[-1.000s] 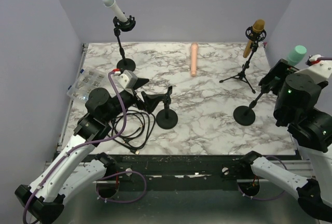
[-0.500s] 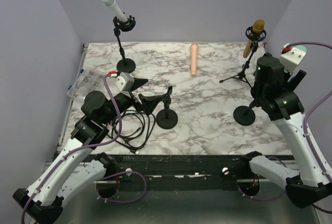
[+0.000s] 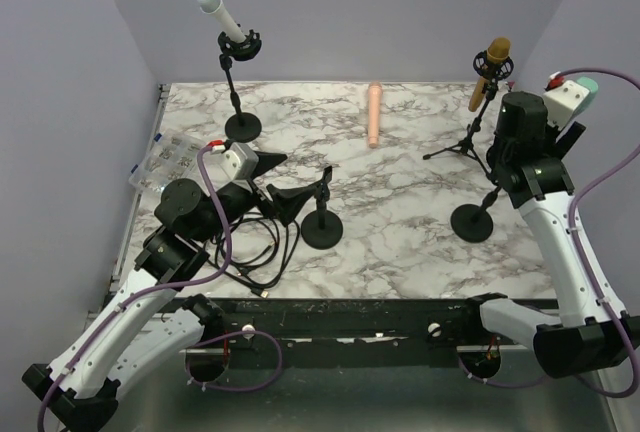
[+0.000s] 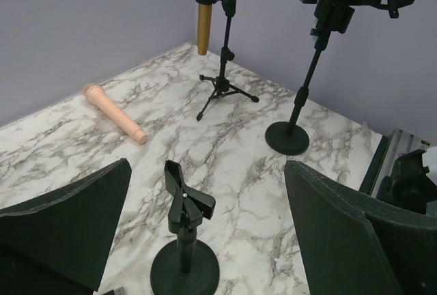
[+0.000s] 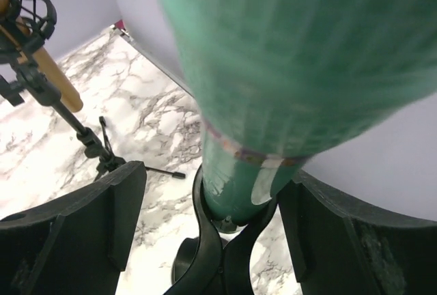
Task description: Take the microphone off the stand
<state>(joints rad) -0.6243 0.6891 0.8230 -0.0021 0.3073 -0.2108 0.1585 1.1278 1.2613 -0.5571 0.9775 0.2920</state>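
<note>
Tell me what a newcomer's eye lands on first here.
The green microphone fills the right wrist view, seated in its clip with the right gripper open on either side of it. From above, a white microphone juts up on a stand at the far left, a gold microphone stands at the far right, and a peach microphone lies flat on the marble table between them.
</note>
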